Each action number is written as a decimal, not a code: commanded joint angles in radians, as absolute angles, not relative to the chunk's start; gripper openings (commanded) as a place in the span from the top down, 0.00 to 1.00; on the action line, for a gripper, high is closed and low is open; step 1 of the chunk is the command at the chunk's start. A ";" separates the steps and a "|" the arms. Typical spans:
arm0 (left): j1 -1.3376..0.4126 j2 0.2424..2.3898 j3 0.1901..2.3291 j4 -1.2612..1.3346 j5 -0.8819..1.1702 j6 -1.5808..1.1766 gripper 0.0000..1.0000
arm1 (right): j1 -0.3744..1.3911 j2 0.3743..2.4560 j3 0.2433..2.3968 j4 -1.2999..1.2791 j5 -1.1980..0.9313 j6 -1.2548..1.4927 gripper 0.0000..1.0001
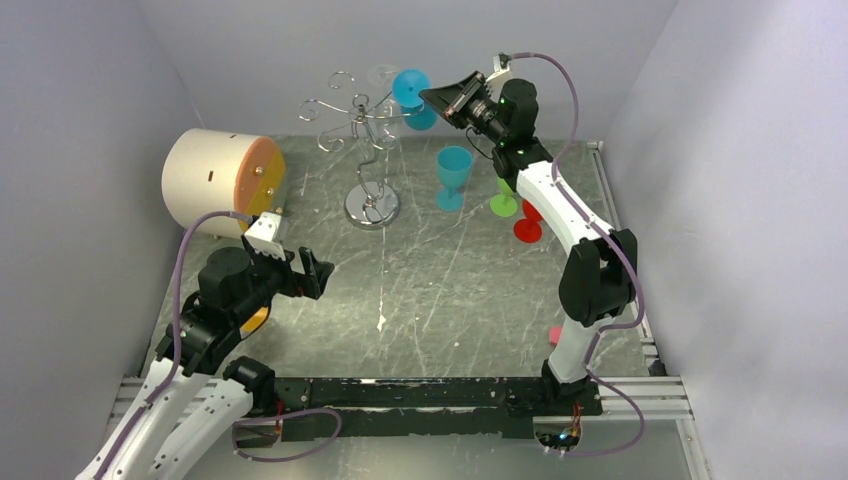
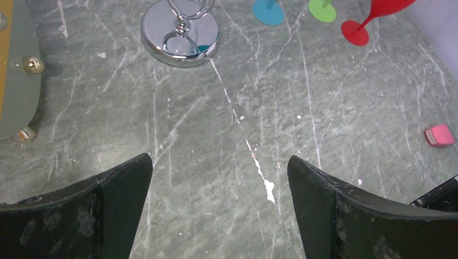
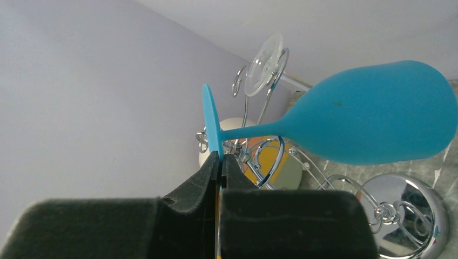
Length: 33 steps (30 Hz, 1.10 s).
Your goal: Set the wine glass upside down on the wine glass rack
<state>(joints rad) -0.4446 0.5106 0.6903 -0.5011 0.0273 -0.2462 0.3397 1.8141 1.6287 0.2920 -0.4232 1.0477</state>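
Observation:
My right gripper (image 1: 437, 98) (image 3: 220, 156) is shut on the rim of the round foot of a blue wine glass (image 1: 412, 92) (image 3: 372, 116). It holds the glass high up, lying roughly sideways in the right wrist view, right beside the curled top arms of the silver wine glass rack (image 1: 362, 118) (image 3: 271, 154). The rack's chrome base (image 1: 372, 207) (image 2: 180, 33) stands on the table. A clear glass (image 1: 380, 73) (image 3: 264, 63) hangs on a rack arm. My left gripper (image 1: 318, 272) (image 2: 219, 178) is open and empty, well above the table at the left.
An upright teal glass (image 1: 453, 175), a green glass (image 1: 503, 205) and a red glass (image 1: 527, 230) stand right of the rack. A cream cylinder with an orange end (image 1: 215, 180) lies at the back left. A small pink block (image 2: 439, 135) sits at the right. Walls enclose the table.

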 commanded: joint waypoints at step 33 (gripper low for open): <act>-0.440 0.521 0.676 -0.479 0.035 -0.239 0.01 | 0.387 1.883 1.872 -0.027 -0.455 0.848 1.00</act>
